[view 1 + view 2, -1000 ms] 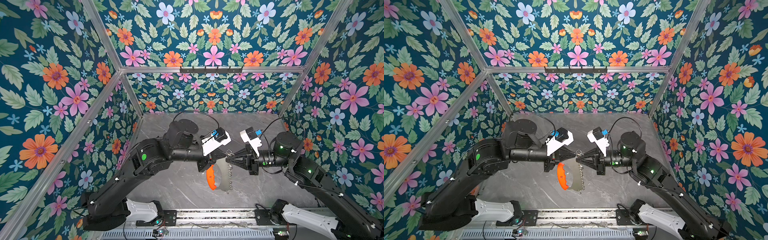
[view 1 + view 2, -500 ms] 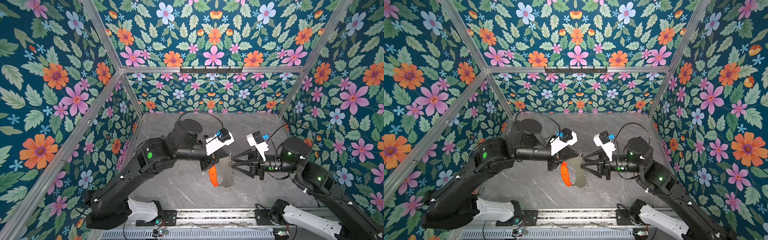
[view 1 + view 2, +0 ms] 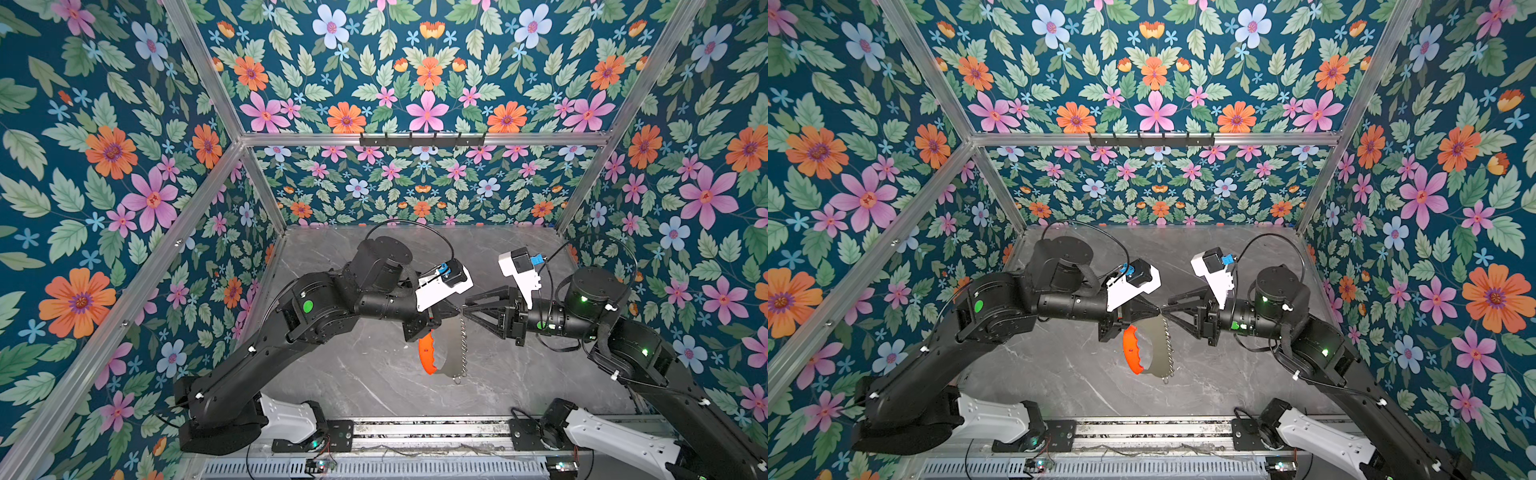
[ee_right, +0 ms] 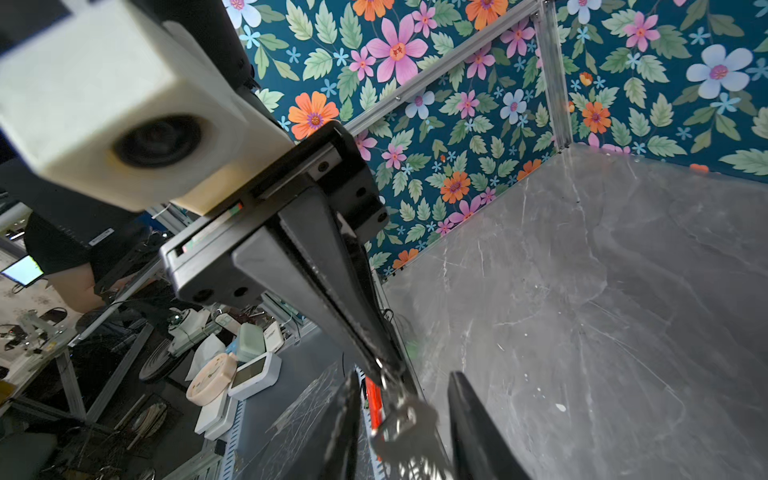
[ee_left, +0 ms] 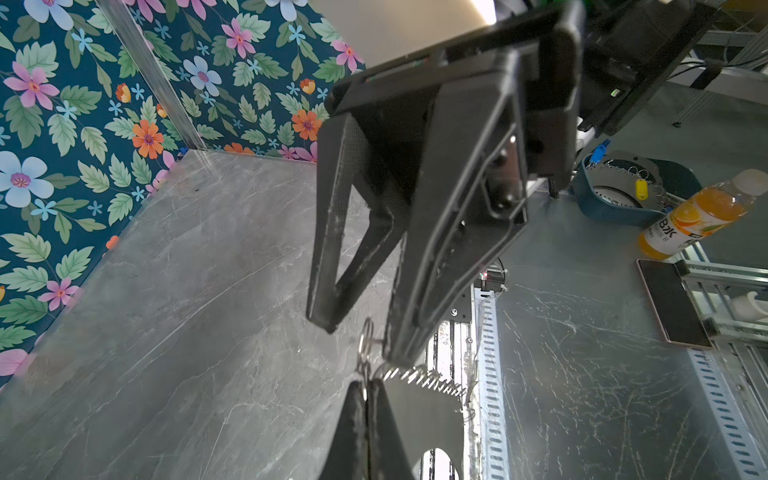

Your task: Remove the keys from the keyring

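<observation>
Nearest you, the keyring (image 3: 446, 353) hangs free above the table (image 3: 365, 386), its lower tip toward the base rail (image 3: 415, 432). Its red strip (image 3: 426, 349) is on the left-arm side and its fringe of loops (image 3: 463, 345) on the right-arm side.

At the keyring's top corner the left gripper (image 3: 455, 309) is clenched on the plate and carries all its weight. Hold that pinch firm, so the plate neither swings nor twists when you pull.

Just past that corner, tip to tip with it, the right gripper (image 5: 361, 338) stands released with its fingers apart. A small silver ring (image 5: 365, 334) sits in the gap. I take it for the loop of the key, though the key itself is too small and blurred to make out.

- Centre that ring between the pads before you close.
- Take only the ring, not the neighbouring loops on the keyring's fringe.
- Close gently, then draw straight away from the keyring's top corner toward the right-arm side, slowly.
- If the plate tilts after you, stop and reseat the grip.
</observation>
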Controlling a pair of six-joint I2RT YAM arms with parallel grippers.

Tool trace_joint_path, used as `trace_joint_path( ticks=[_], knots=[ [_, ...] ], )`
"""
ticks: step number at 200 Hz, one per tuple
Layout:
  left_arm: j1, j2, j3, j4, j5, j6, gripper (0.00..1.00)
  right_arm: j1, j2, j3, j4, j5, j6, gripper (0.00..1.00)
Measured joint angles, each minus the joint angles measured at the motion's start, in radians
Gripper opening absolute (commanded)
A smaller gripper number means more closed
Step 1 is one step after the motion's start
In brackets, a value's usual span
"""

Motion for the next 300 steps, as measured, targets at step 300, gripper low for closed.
trace_joint_path(
  ticks=[300],
  knots=[
    [-0.001, -0.061, -0.079, 0.051, -0.030, -0.008, 0.00, 0.000, 0.054, -0.001, -0.015, -0.027, 0.055, 0.00]
  ],
)
